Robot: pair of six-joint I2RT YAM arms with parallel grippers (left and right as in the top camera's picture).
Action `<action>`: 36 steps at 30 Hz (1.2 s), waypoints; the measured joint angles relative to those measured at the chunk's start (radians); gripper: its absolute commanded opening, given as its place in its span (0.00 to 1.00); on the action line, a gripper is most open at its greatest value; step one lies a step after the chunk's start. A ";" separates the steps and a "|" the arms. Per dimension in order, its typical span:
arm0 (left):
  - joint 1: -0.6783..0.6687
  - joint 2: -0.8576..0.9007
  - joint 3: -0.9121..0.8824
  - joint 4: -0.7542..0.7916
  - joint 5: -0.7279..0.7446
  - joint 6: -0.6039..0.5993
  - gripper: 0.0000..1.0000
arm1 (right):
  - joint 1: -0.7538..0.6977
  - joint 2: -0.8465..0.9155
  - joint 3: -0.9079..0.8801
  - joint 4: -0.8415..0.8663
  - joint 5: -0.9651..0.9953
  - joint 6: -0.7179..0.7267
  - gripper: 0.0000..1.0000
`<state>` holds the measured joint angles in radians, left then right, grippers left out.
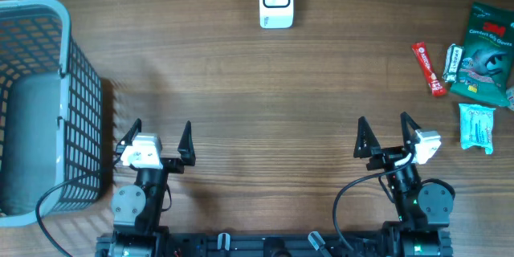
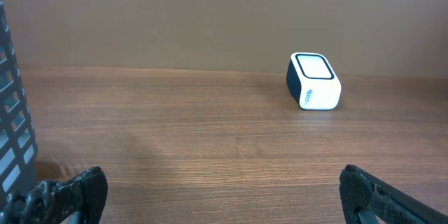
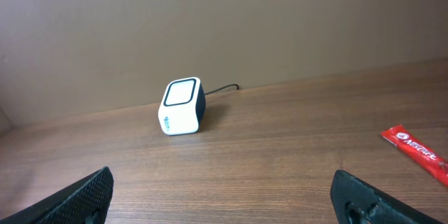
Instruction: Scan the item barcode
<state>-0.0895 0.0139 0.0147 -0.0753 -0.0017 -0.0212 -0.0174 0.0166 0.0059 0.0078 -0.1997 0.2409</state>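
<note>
Both the left gripper (image 1: 161,132) and right gripper (image 1: 384,128) hang released, empty. The red sachet (image 1: 428,69), far right, looks light, thin and probably slippery; pinch its middle.

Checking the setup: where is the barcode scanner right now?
Overhead, the scanner stands at the table's far edge, near the middle, well left of the red sachet.

Left tool (image 1: 159,135) and right tool (image 1: 386,129) — both spread wide, empty.

White scanner (image 1: 275,0) (window facing up) well ahead of right pincer (image 1: 384,124), red sachet (image 1: 428,69), green pack (image 1: 484,52), pale packet (image 1: 477,127) flat to its right
</note>
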 measured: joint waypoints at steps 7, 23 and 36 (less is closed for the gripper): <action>0.026 0.000 0.000 0.000 0.016 0.000 1.00 | 0.000 0.000 0.000 0.000 0.000 0.000 0.99; 0.026 0.000 0.000 0.000 0.019 0.000 1.00 | 0.000 0.000 0.000 0.000 0.000 0.000 1.00; 0.026 0.000 0.000 0.000 0.019 0.000 1.00 | 0.000 0.000 0.000 0.000 0.000 0.000 1.00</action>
<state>-0.0631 0.0139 0.0147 -0.0753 0.0170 -0.0216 -0.0174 0.0166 0.0059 0.0078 -0.1997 0.2409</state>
